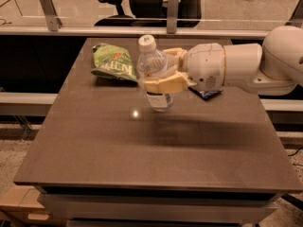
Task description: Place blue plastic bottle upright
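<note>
1. The gripper (157,70) reaches in from the right over the back half of the counter (142,169).
2. Its jaws clamp the blue plastic bottle (150,64) at mid-body.
3. The bottle is nearly upright, cap up, just beside the green snack bag (112,63).
4. A dark blue packet (207,94) peeks out below the gripper's wrist.

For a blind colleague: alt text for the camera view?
The gripper grips the blue plastic bottle nearly upright, cap up, over the brown table. A green snack bag lies beside it, a dark blue packet under the arm.
</note>
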{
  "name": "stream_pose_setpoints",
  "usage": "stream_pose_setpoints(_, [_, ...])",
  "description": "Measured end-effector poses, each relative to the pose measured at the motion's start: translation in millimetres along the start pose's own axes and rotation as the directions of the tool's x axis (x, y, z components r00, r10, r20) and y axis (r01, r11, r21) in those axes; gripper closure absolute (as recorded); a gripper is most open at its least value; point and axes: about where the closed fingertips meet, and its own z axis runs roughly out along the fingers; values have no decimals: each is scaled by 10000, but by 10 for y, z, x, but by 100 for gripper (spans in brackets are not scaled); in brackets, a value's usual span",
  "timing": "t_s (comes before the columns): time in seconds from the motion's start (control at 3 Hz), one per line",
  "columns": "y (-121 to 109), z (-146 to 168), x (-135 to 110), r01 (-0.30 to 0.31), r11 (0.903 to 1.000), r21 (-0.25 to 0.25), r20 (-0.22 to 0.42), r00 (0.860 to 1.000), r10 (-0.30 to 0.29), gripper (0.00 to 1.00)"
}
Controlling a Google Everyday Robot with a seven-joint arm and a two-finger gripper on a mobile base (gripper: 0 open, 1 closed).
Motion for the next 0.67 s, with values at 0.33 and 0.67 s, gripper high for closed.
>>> stream_pose_setpoints(0.33, [33, 42, 15, -124, 9999, -46, -211, 9997, 123, 100])
stream_pose_setpoints(0.67, [100, 93, 72, -314, 9995, -82, -406, 9987, 311, 100])
